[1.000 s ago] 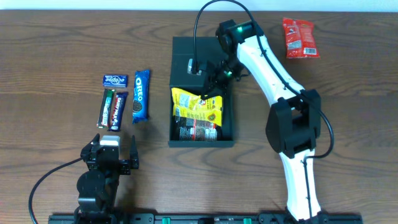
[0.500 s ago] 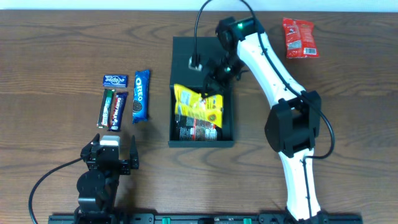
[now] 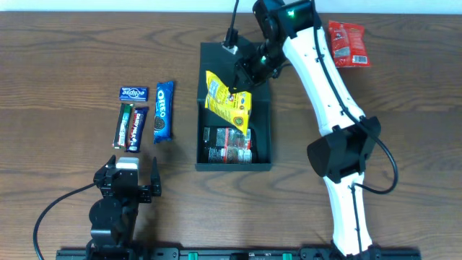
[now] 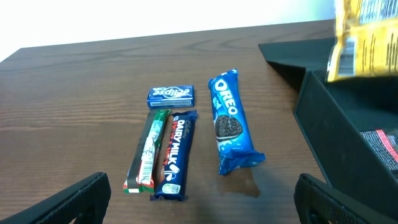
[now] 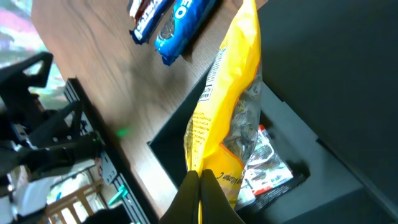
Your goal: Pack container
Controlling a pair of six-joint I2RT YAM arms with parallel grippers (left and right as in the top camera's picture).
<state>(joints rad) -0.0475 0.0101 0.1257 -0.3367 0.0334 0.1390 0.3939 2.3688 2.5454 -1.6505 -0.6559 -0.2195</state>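
Although already gripped and tilted in the container (image 3: 234,167) at mid-table 1 second ago, now hoisted above its far half: yellow packet (image 3: 229,105), pinched tight by right gripper (image 3: 242,78). Probably repositioning to free room. Left gripper (image 3: 131,173) gaping wide, idle near 4 unpacked snacks (image 3: 135,128).

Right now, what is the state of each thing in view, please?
Box, open.
Yellow packet, gripped, hanging above the box.
Dark packet, flat on the box floor.
Red packet, flat on the table.
Oreo pack, flat on the table.
Dairy Milk bar, flat, beside the green bar.
Mint pack, shut, flat.
Left gripper, open, empty.
Right gripper, shut on the yellow packet.
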